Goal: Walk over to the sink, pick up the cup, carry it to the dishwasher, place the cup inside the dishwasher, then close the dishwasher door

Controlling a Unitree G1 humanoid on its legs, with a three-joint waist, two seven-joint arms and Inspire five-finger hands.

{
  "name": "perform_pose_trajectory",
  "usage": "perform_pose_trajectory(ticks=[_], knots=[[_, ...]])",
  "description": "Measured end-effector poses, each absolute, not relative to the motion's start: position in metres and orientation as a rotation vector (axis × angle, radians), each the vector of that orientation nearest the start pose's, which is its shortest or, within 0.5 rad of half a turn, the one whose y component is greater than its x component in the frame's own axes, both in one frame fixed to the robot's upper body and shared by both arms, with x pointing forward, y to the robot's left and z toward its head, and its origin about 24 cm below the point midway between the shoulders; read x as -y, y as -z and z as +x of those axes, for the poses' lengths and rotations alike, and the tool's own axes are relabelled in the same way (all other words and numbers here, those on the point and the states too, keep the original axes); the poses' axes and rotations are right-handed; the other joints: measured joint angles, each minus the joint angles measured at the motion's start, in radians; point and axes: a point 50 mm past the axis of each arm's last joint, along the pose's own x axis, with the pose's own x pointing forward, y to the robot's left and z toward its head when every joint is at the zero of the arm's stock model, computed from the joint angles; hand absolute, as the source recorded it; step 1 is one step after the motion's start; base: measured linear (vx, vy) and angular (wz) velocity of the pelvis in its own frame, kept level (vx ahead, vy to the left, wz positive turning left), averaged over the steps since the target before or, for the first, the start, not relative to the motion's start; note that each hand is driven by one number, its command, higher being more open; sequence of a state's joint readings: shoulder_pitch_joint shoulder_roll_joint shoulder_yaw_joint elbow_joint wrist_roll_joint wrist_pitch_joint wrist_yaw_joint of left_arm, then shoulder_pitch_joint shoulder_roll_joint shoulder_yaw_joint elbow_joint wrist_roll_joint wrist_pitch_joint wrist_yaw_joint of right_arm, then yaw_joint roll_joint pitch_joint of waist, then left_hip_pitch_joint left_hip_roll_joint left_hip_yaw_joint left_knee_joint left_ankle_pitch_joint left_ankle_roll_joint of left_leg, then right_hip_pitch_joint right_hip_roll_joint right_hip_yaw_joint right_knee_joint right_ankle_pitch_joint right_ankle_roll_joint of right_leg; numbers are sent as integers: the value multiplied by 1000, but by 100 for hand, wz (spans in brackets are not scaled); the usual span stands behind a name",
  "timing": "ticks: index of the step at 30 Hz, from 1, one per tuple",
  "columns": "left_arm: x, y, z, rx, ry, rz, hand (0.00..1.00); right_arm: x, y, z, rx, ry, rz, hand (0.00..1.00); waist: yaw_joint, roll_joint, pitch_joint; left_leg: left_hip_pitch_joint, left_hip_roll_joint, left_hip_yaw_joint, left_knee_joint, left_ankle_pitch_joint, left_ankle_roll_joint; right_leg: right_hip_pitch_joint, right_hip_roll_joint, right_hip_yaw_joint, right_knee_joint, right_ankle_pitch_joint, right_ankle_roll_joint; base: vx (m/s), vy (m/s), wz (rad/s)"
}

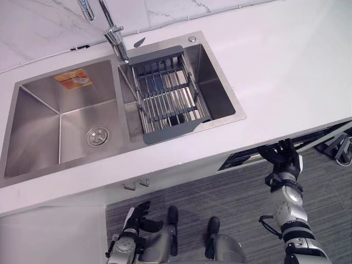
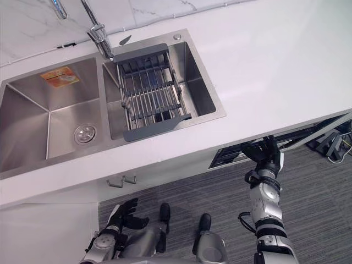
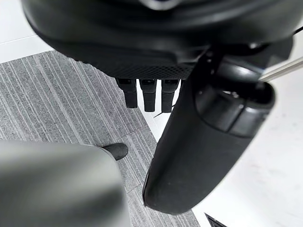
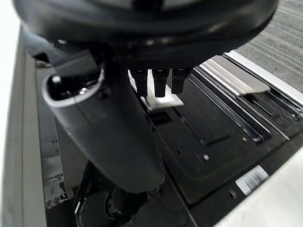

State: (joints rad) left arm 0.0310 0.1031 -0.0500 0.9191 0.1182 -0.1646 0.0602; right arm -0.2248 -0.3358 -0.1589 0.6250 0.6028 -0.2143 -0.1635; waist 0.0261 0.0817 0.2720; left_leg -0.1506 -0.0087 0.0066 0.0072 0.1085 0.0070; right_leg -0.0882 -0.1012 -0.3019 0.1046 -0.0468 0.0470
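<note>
I am holding my right hand (image 1: pixel 284 158), fingers straight and empty, at the black dishwasher door (image 4: pixel 213 142): closing step, I judge. Next I am needing a flat, firm push; my left hand (image 1: pixel 137 215) is hanging slack, empty.

The right hand (image 1: pixel 284 160) is reached forward and down on a slanting forearm, fingers spread; the left hand (image 1: pixel 137 216) hangs low, fingers relaxed.

Orange sticker (image 1: pixel 73 80): on back wall of left sink basin (image 1: pixel 33 126); print too small to read.
White barcode label (image 4: pixel 250 178): on dark panel (image 4: pixel 208 142); bars only, digits illegible.
</note>
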Motion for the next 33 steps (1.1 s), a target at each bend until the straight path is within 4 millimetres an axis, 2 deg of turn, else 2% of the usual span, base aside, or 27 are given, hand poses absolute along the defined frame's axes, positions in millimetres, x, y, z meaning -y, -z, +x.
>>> perform_pose_trajectory(ticks=[6,11,16,20,23,25,28,33], knots=[[-180,133,152,-784,15,243,90,282,-4,272,-109,500,266,90,-14,1,0,-3,2,-25,0,6,-6,5,7,-10,-7,6,-9,-4,-19,6],[-179,134,152,-784,24,249,90,277,-2,267,-125,458,179,90,-22,1,-1,2,8,-28,-7,9,-11,12,13,-11,-18,9,-13,-1,-2,1],[-178,137,147,-811,20,247,90,261,12,227,-181,319,-4,90,-24,8,-26,19,10,-50,-37,17,-18,30,14,-36,-26,0,-13,38,-32,13],[-179,140,140,-834,17,247,90,244,28,204,-244,236,-73,90,-23,-2,-67,38,8,-57,-55,17,-18,46,18,-44,-28,-11,-9,62,-33,8],[-180,141,138,-842,10,245,90,230,45,187,-315,209,-102,90,-21,-24,-88,65,7,-65,-72,18,-19,73,16,-52,-37,-16,-5,30,-12,8],[-184,141,135,-849,-11,240,90,220,58,176,-374,211,-93,90,-18,-50,-104,70,7,-66,-79,19,-18,76,13,-53,-37,-18,-3,0,0,0],[-187,142,134,-855,-23,249,90,219,82,162,-495,235,-93,90,-17,-78,-121,87,4,-66,-94,23,-18,86,9,-53,-38,-19,-1,0,0,0],[-190,142,132,-861,-41,237,90,222,114,134,-686,289,-58,90,-15,-86,-127,108,-2,-66,-97,21,-20,108,-3,-53,-38,-21,4,-8,5,0]])
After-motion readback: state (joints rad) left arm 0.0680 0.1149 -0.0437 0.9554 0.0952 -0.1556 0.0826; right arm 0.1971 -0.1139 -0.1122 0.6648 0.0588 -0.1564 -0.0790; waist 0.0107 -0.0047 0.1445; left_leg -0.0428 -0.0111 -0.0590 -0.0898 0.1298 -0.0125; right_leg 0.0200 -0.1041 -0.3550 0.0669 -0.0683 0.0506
